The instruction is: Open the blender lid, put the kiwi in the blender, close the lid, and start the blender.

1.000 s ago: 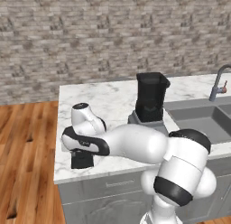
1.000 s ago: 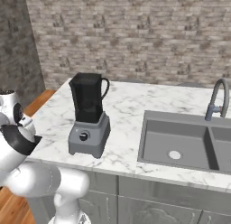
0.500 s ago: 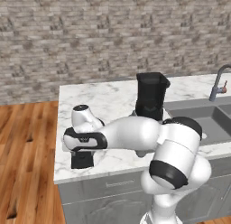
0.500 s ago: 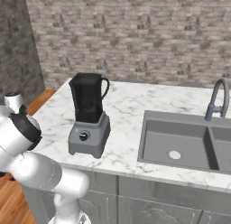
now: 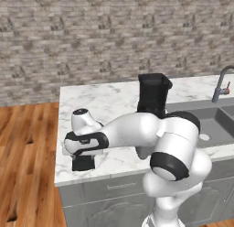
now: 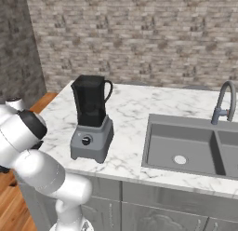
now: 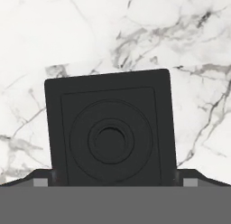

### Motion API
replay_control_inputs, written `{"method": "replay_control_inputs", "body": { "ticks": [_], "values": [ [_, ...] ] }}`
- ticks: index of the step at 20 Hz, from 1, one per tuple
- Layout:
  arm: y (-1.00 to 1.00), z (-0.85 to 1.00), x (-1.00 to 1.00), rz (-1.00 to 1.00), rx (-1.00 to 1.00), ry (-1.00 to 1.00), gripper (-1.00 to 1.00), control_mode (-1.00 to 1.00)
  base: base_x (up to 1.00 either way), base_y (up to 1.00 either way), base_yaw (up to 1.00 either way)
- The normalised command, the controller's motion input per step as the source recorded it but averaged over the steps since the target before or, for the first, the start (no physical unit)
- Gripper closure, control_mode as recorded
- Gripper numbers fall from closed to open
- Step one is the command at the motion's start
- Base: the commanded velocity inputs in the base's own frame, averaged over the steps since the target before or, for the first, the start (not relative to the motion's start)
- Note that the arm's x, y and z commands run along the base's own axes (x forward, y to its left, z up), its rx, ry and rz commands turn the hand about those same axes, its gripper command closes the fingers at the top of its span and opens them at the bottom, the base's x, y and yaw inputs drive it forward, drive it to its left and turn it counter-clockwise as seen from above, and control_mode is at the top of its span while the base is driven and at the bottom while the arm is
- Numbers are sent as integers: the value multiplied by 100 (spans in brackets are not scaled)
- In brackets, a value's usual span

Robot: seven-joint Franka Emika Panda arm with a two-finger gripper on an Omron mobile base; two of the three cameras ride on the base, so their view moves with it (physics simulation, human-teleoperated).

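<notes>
I see a white marble counter (image 5: 105, 102) in front of a brick wall (image 6: 139, 34), with a wooden floor (image 5: 27, 153) to the left of it. On the right part of the counter there is a grey sink (image 6: 186, 144) with a curved tap (image 6: 223, 102) behind it.

The blender (image 6: 91, 118) stands on the counter left of the sink, its grey base with the round dark knob facing the near edge, and the tall black jar upright on it. From the left base view the jar (image 5: 154, 94) rises behind my arm, and its top looks open.

The lid (image 5: 83, 162) lies flat on the marble at the near left corner of the counter, well apart from the blender. In the hand view it (image 7: 110, 130) is a black square with rounded corners and round rings in its middle.

My gripper (image 7: 109, 182) is directly above the lid, pointing down at it. The jaws stand wide, one tip at each side of the lid's near part, and they hold nothing. Whether the tips touch the lid I cannot tell.
</notes>
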Motion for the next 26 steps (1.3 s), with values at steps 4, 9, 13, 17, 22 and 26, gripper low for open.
{"method": "replay_control_inputs", "body": {
  "ticks": [4,9,13,17,22,26],
  "values": [
    [0,-28,1,0,0,0,-100,-100,0,0,0],
    [0,-19,5,0,0,-3,-100,-100,0,0,0],
    [3,-2,15,0,0,-2,-100,-100,0,0,0],
    [3,-2,19,0,0,0,-100,-100,0,0,0],
    [1,-10,18,0,0,0,-100,-100,0,0,0],
    [1,-25,18,0,0,0,-100,-100,0,0,0]
  ]
}}
